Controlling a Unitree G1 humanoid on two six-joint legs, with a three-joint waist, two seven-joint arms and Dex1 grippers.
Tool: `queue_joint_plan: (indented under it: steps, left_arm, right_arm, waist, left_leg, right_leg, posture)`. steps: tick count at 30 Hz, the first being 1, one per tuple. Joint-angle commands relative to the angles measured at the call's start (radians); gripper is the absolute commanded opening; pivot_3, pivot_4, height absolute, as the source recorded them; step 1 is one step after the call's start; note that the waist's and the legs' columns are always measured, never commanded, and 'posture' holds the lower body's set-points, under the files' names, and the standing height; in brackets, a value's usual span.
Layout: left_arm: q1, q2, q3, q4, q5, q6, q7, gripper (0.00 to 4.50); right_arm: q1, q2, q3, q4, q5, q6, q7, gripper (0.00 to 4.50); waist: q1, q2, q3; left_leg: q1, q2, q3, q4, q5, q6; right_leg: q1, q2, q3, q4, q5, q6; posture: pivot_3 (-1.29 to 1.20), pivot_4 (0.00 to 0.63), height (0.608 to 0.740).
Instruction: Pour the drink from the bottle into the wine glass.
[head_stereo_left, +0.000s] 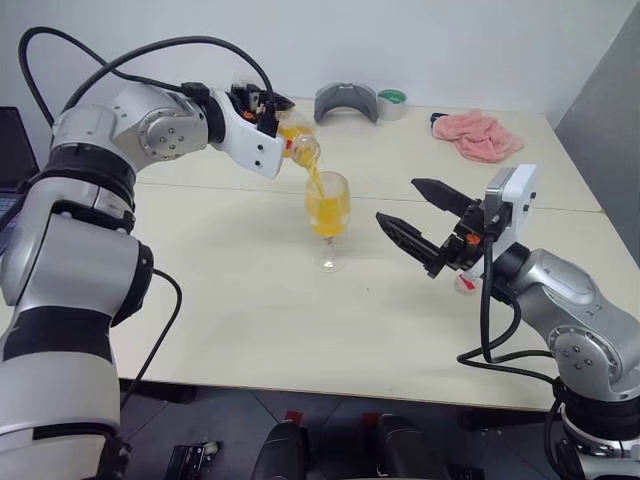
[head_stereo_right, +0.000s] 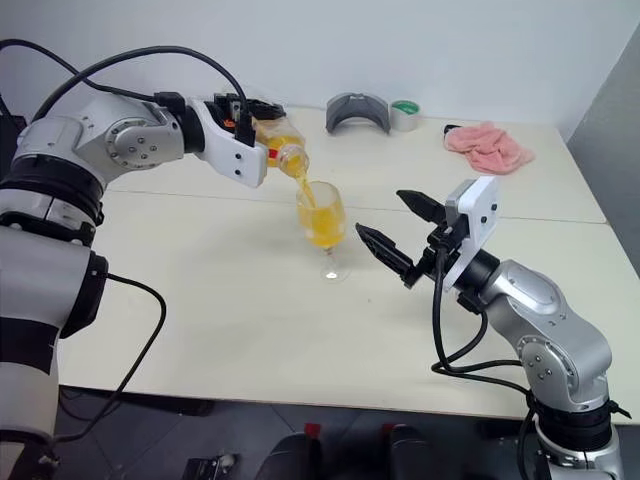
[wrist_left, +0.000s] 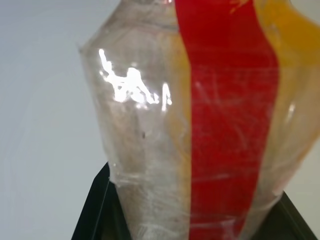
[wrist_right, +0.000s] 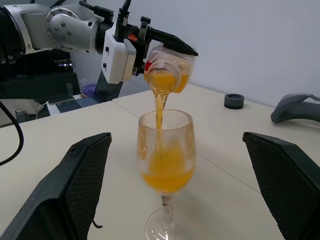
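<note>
My left gripper (head_stereo_left: 272, 112) is shut on the bottle (head_stereo_left: 298, 141), which is tipped with its open neck over the wine glass (head_stereo_left: 328, 212). A thin orange stream of the drink (wrist_right: 160, 107) falls from the neck into the bowl, which holds orange liquid in its lower half. The glass stands upright on the table (head_stereo_left: 250, 300). In the left wrist view the bottle (wrist_left: 200, 125) with its red label strip sits between the black fingers. My right gripper (head_stereo_left: 418, 220) stands open just right of the glass, touching nothing.
At the table's far edge lie a grey curved object (head_stereo_left: 345, 102), a roll of tape (head_stereo_left: 392, 103) and a pink cloth (head_stereo_left: 478, 135). A dark cap-like ring (wrist_right: 234, 101) sits on the table behind the glass. A small red-and-white item (head_stereo_left: 466, 283) lies under my right gripper.
</note>
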Motion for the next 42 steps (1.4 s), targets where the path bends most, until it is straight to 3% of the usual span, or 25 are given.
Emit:
queue_joint_plan:
  steps: [1, 24, 33, 42]
  left_arm:
    - [-0.049, 0.020, -0.001, -0.007, 0.007, 0.001, 0.026, 1.68]
    - [-0.068, 0.010, 0.004, 0.009, 0.017, 0.008, 0.042, 1.68]
    - [-0.013, -0.028, 0.113, 0.013, -0.163, 0.015, -0.114, 1.68]
    - [0.045, -0.087, 0.313, -0.027, -0.468, 0.119, -0.397, 1.68]
  right_arm:
    - [-0.006, 0.002, -0.006, -0.043, 0.010, -0.014, 0.002, 4.50]
    - [-0.008, -0.003, -0.006, -0.047, 0.015, -0.007, 0.006, 4.50]
    - [-0.002, -0.007, -0.010, -0.043, 0.013, -0.009, 0.010, 4.50]
    - [-0.026, -0.009, -0.008, -0.036, 0.022, 0.005, 0.009, 4.50]
  waist:
    - [0.000, 0.000, 0.000]
    - [0.000, 0.000, 0.000]
    - [0.000, 0.000, 0.000]
    - [-0.001, 0.000, 0.000]
  left_leg:
    - [0.000, 0.000, 0.000, 0.000, 0.000, 0.000]
    - [0.000, 0.000, 0.000, 0.000, 0.000, 0.000]
    - [0.000, 0.000, 0.000, 0.001, 0.000, 0.000]
    - [0.000, 0.000, 0.000, 0.002, 0.000, 0.000]
  right_leg:
    - [0.000, 0.000, 0.000, 0.000, 0.000, 0.000]
    - [0.000, 0.000, 0.000, 0.001, 0.000, 0.000]
    - [0.000, 0.000, 0.000, 0.001, 0.000, 0.000]
    - [0.000, 0.000, 0.000, 0.003, 0.000, 0.000]
  posture:
    - [0.00, 0.150, 0.740]
    - [0.00, 0.150, 0.740]
    - [0.00, 0.150, 0.740]
    - [0.00, 0.150, 0.740]
